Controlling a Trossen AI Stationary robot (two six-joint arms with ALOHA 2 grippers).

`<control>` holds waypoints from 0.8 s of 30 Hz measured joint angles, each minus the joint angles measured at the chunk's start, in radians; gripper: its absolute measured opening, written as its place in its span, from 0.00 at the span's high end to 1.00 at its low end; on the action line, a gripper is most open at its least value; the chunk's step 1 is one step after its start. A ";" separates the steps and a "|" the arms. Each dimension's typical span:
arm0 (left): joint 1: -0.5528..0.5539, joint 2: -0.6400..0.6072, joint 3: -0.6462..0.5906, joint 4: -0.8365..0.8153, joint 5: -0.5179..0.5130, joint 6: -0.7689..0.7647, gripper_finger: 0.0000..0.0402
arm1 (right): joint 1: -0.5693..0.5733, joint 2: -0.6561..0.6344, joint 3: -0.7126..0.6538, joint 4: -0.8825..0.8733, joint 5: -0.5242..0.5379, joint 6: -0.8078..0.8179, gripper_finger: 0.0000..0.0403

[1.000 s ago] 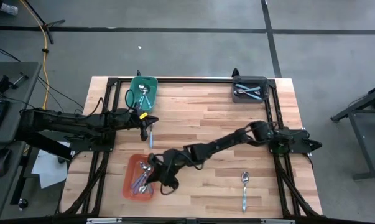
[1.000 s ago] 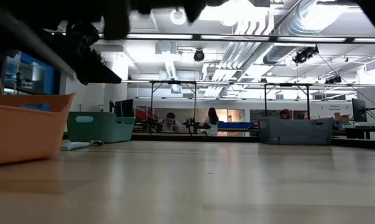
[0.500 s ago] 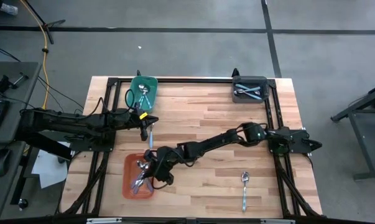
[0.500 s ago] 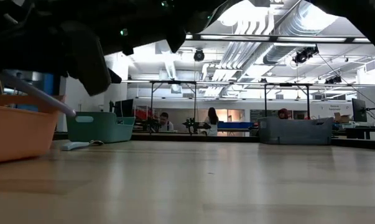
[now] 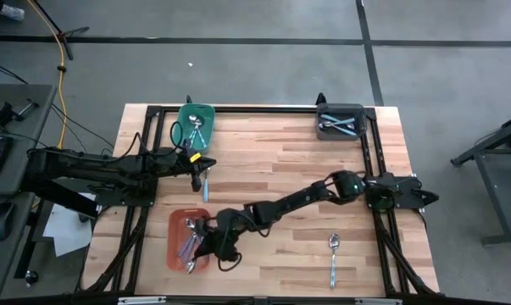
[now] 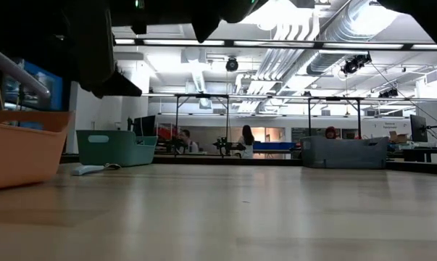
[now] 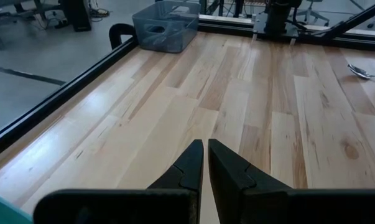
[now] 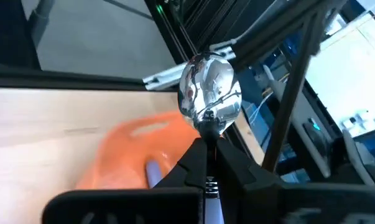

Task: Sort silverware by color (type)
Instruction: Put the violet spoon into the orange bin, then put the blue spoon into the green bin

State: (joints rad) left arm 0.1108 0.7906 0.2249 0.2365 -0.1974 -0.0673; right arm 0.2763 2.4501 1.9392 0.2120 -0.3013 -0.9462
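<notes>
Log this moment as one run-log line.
right tool: shut on spoon, over orange bin | left tool: shut, empty, near teal bin | loose spoon: on table

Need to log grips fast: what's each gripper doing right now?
Left gripper: closed, empty.
Right gripper: closed on a purple-handled spoon, over the orange bin.

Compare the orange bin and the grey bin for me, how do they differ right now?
The orange bin sits near the table's front left; the grey bin sits at the back right corner. The right gripper is over the orange bin, shut on a spoon; no arm is near the grey bin. The orange bin's spoons look purple-handled, the grey bin's light blue. Both are small plastic bins holding several spoons.
</notes>
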 joint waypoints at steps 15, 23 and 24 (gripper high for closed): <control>0.000 0.000 0.000 0.001 0.000 -0.001 0.96 | -0.054 0.049 0.000 0.041 -0.009 0.057 0.97; 0.000 0.000 0.000 0.000 0.000 0.000 0.96 | -0.054 0.049 0.000 0.041 0.016 0.163 0.78; 0.000 0.000 0.000 0.001 0.000 0.000 0.96 | -0.054 0.049 0.000 0.041 0.023 0.181 0.77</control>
State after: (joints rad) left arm 0.1108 0.7906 0.2249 0.2371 -0.1974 -0.0677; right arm 0.2226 2.4992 1.9392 0.2531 -0.2785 -0.7652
